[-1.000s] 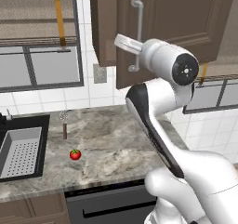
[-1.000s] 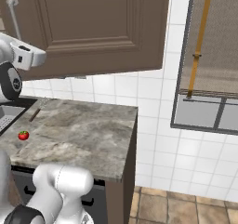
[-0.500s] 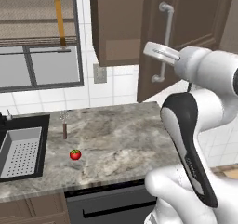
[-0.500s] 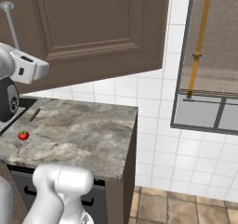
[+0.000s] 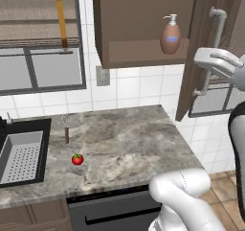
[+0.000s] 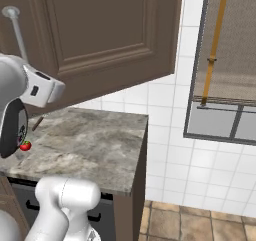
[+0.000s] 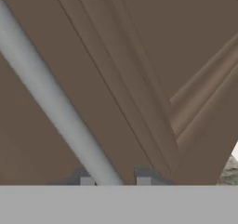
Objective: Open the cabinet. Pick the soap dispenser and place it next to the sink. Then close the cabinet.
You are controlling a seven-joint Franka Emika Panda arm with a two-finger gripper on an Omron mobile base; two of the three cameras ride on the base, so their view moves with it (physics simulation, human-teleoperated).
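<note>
Above the tabletop [image 5: 129, 144], the cabinet [image 5: 143, 28] stands open, its panelled door [image 5: 198, 57] swung out to the right in the left base view and turned broadside to the right base view. On the cabinet's bottom shelf, toward its right side, the soap dispenser [image 5: 171, 35] stands upright, its white pump on top and its pale blue label facing out. The tool [image 7: 115, 179] sits at the door's silver bar handle [image 7: 51, 95]: in the hand view the bar runs diagonally down between the two dark fingertips [image 7: 86, 180], which stand narrowly apart on either side of it; whether they press on the bar cannot be told. At the far left of the tabletop lies the sink [image 5: 43, 124] with its grey perforated insert. A small red tomato [image 5: 77, 159] rests on the tabletop to the right of the sink, and a thin brown-handled utensil [image 5: 66, 132] stands beyond it, nearer the tiled wall.
</note>
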